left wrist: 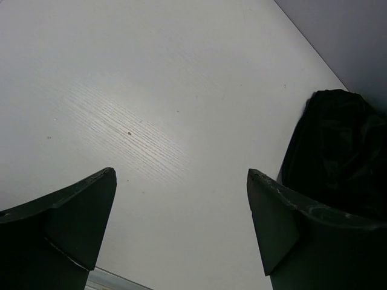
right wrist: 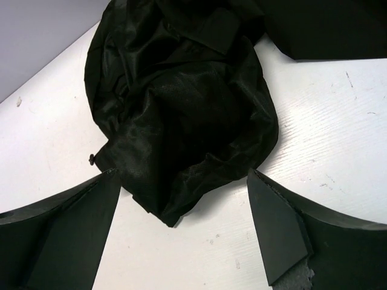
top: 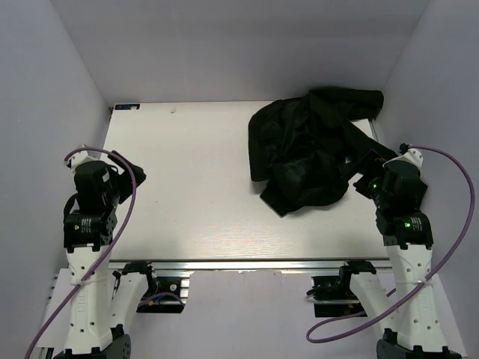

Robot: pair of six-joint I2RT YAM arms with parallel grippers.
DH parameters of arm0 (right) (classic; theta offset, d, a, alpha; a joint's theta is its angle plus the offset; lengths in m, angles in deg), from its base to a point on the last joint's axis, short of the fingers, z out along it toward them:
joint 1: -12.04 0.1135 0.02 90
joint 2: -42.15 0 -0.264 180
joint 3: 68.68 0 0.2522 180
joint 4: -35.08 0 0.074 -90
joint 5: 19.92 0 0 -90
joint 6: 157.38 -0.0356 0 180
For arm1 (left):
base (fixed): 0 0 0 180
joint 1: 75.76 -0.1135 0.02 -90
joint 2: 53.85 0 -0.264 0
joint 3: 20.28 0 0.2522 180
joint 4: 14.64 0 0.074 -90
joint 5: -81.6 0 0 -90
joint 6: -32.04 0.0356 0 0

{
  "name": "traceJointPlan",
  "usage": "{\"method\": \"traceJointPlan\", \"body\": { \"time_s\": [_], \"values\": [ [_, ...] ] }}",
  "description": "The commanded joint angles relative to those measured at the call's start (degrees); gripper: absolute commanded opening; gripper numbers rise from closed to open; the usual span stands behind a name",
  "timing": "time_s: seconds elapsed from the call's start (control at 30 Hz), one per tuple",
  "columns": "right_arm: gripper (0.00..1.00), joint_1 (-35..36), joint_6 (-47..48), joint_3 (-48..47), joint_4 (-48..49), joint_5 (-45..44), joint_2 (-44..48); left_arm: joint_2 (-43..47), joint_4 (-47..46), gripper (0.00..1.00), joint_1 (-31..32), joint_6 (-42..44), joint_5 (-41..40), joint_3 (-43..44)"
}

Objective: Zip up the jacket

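The jacket (top: 310, 146) lies crumpled at the far right of the table (top: 187, 194), looking soft, light and slippery, best pinched by its near fold; left gripper (left wrist: 181, 175) and right gripper (right wrist: 181, 174) both stand spread apart, empty.

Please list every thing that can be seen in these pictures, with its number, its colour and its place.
jacket: one, black, crumpled in a heap on the far right part of the table.
table: one, white, in the middle.
walls: pale grey, around the left, far and right sides.
rail: one, silver, along the table's near edge.
cables: two, purple, one looping from each arm.
arms: two, white and black, at the near edge.
left hand: one, dark, open, over bare table at the left.
right hand: one, dark, open, at the jacket's near side, gripping nothing.
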Motion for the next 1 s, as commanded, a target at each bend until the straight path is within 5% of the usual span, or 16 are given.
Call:
{"method": "traceJointPlan", "body": {
  "time_s": [0.0,0.2,0.47,0.87,0.97],
  "values": [
    [0.89,-0.1,0.5,1.0,3.6,-2.1,1.0,0.5,1.6,0.98,0.0,0.1,-2.2,2.3],
    [0.89,-0.1,0.8,-1.0,0.0,-7.0,-2.5,0.1,1.8,0.98,0.1,0.5,-2.5,1.8],
    [0.89,-0.1,6.5,-4.2,4.2,-0.6,-7.2,0.1,-0.2,0.98,0.0,0.2,-1.3,-0.4],
    [0.89,0.0,15.5,-20.4,15.5,4.4,-36.8,-6.3,-5.0,0.98,0.0,-0.6,1.9,-3.6],
    [0.89,0.1,23.2,-29.5,17.4,7.3,-51.0,-8.1,-6.2,0.98,0.0,-0.6,2.3,-3.6]
  ]
}}
